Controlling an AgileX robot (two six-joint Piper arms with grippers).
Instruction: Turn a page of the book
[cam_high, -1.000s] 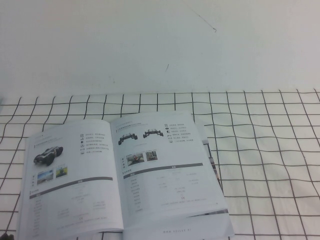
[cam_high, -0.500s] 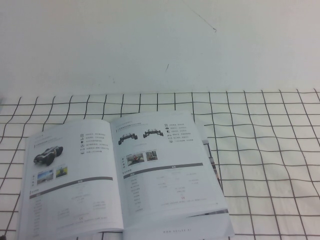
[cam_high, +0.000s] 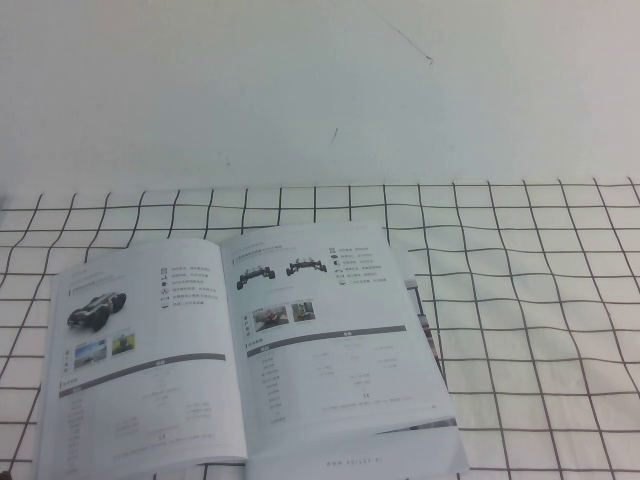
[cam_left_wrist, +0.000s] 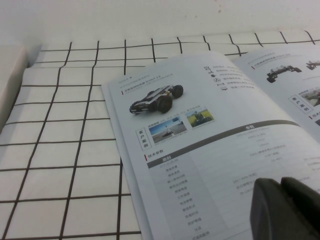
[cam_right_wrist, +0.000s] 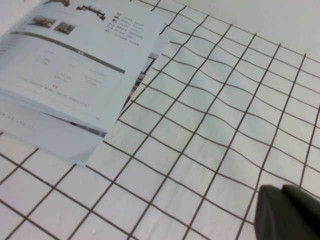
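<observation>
The book (cam_high: 250, 350) lies open and flat on the grid cloth at the near left of the high view. Its left-hand leaf is the page (cam_high: 140, 350), showing a black vehicle photo above grey tables; the left wrist view shows this page (cam_left_wrist: 200, 130) too. My left gripper (cam_left_wrist: 282, 182) hovers well above the table, short of the book's near left corner, fingers together, holding nothing. My right gripper (cam_right_wrist: 282, 189) is shut and empty over bare cloth, off the book's (cam_right_wrist: 75, 65) right edge. Neither gripper appears in the high view.
A white cloth with a black grid (cam_high: 530, 300) covers the table and wrinkles slightly to the right of the book. Behind it rises a plain white wall (cam_high: 320, 90). A pale raised edge (cam_left_wrist: 10, 80) borders the cloth beyond the book's left side.
</observation>
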